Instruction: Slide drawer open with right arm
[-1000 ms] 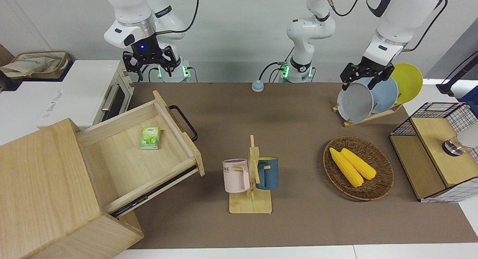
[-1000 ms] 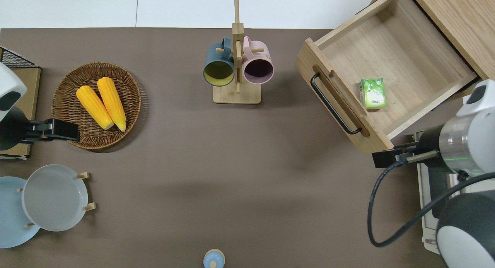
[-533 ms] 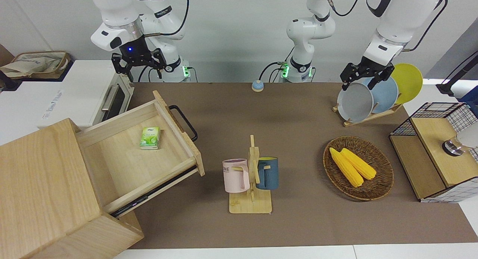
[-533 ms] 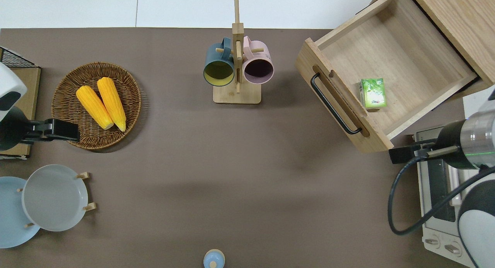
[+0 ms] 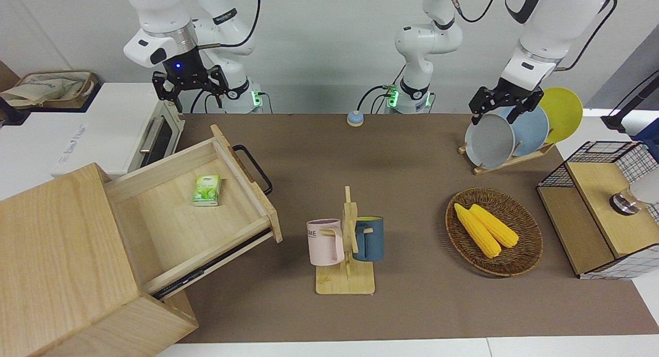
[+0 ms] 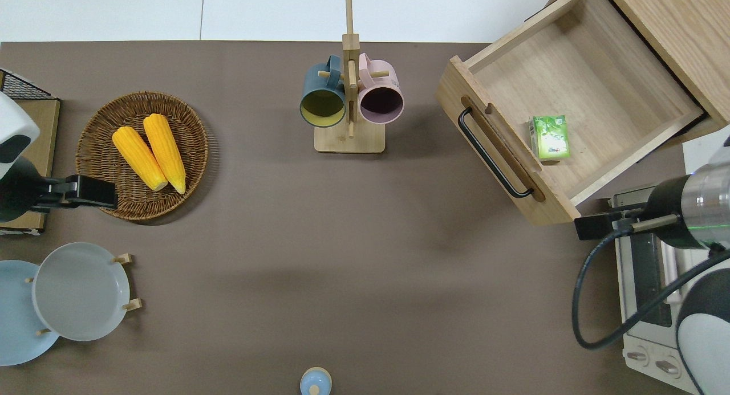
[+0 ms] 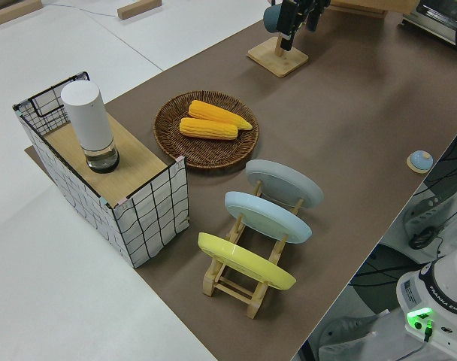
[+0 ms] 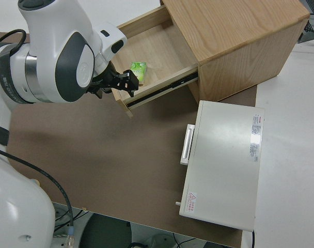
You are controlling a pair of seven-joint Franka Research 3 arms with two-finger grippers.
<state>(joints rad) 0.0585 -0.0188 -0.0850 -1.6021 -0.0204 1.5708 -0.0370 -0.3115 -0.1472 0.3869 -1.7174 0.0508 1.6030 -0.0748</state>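
Observation:
The wide light-wood drawer [image 5: 170, 233] stands pulled far out of the big wood cabinet [image 5: 56, 254], its black loop handle [image 5: 253, 168] free. A small green packet [image 5: 207, 190] lies inside it. The drawer also shows in the overhead view [image 6: 599, 70] and the right side view [image 8: 152, 51]. My right gripper [image 5: 188, 90], with a blue light on its wrist, is open and empty, raised in the air. In the overhead view it [image 6: 590, 227] is over the table edge between the drawer's front corner and the toaster oven, apart from the handle [image 6: 494, 154]. The left arm is parked.
A white toaster oven [image 5: 144, 128] stands beside the cabinet, nearer to the robots. A mug stand [image 5: 346, 243] with two mugs is mid-table. A basket of corn [image 5: 493, 231], a plate rack [image 5: 515, 133] and a mesh cabinet [image 5: 602, 213] stand toward the left arm's end.
My right gripper has moved a little sideways, away from the drawer's front corner toward the toaster oven, then nearly stopped. The drawer has stayed open and still.

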